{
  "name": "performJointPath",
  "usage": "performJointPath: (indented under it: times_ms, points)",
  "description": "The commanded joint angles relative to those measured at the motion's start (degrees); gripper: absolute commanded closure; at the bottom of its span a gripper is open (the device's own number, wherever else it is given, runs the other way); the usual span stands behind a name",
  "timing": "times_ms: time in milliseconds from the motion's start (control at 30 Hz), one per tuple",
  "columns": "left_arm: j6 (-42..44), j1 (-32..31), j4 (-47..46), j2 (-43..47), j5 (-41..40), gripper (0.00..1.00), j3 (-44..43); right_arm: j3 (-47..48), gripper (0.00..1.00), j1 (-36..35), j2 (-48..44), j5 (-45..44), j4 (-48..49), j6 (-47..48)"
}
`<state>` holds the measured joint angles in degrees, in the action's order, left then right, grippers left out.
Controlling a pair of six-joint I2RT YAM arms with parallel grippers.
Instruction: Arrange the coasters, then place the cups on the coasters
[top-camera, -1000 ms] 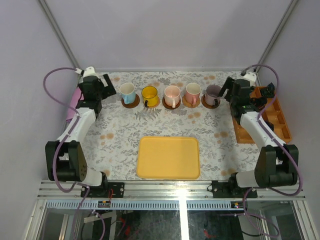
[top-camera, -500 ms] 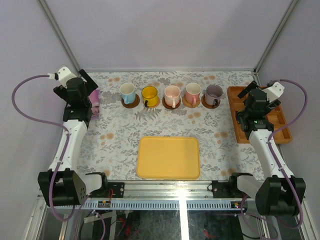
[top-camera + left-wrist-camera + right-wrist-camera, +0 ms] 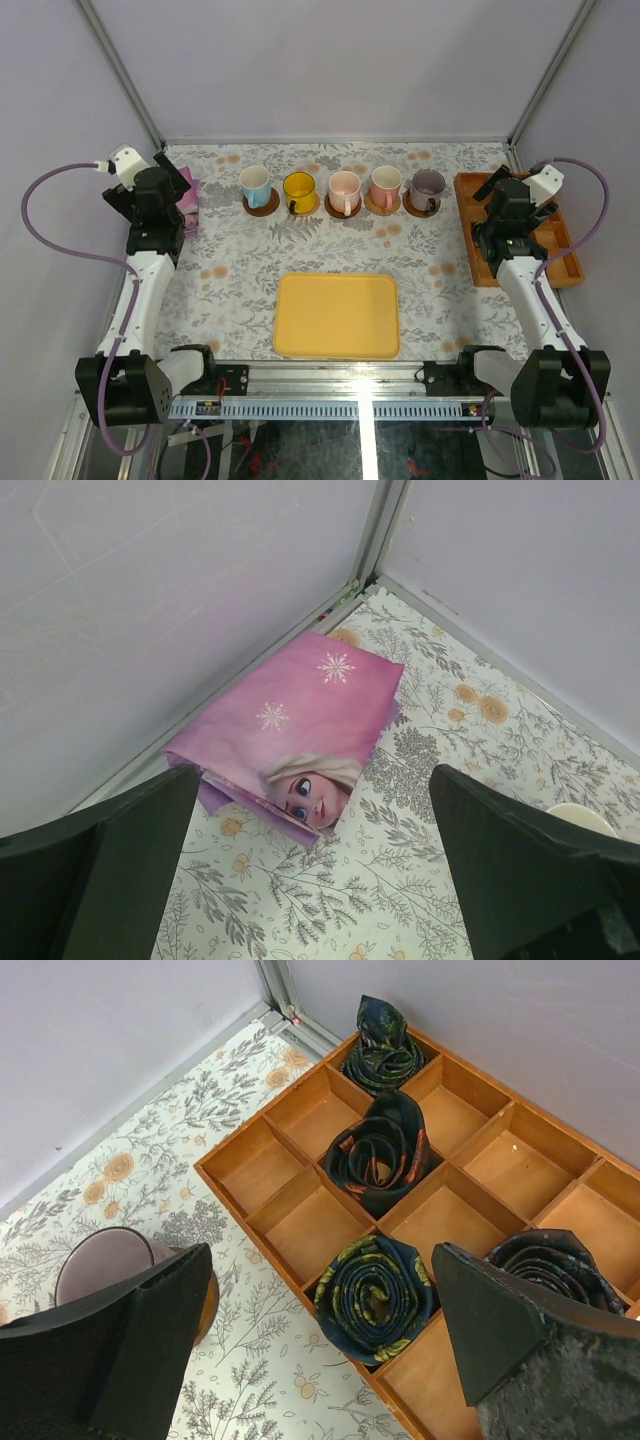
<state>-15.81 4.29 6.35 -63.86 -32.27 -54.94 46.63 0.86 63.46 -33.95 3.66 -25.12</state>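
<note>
The left gripper (image 3: 315,810) hangs with its jaws spread wide and nothing between them, over the far left corner. The right gripper (image 3: 322,1260) is just as wide apart and empty, over the far right side. Below them a floral table cover (image 3: 230,280) spans the scene. The yellow tray (image 3: 337,315) lies near the middle, toward the arm bases. A wooden divider box (image 3: 300,1225) sits along the right edge, with rolled dark fabric (image 3: 375,1295) in some compartments. A folded pink cloth (image 3: 300,725) lies in the far left corner.

The cups stand in a row across the far side, each on a coaster. From left to right they are the light blue cup (image 3: 255,185), yellow cup (image 3: 299,189), first pink cup (image 3: 344,189), second pink cup (image 3: 386,185) and purple-grey cup (image 3: 428,186). The coasters (image 3: 263,208) show only as rims beneath them.
</note>
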Motion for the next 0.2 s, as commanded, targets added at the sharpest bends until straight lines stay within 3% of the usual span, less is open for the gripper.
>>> performJointPath:
  times_ms: [0, 167]
  points:
    - [0.7, 0.3, -1.1, 0.7, -3.3, 0.00, 0.8, 2.1, 0.01, 0.0, 0.3, -0.6, 1.3, 0.2]
    - [0.7, 0.2, -1.1, 0.9, -4.0, 0.00, 1.0, 1.9, 0.01, -0.1, 0.3, -0.5, 1.3, -0.1]
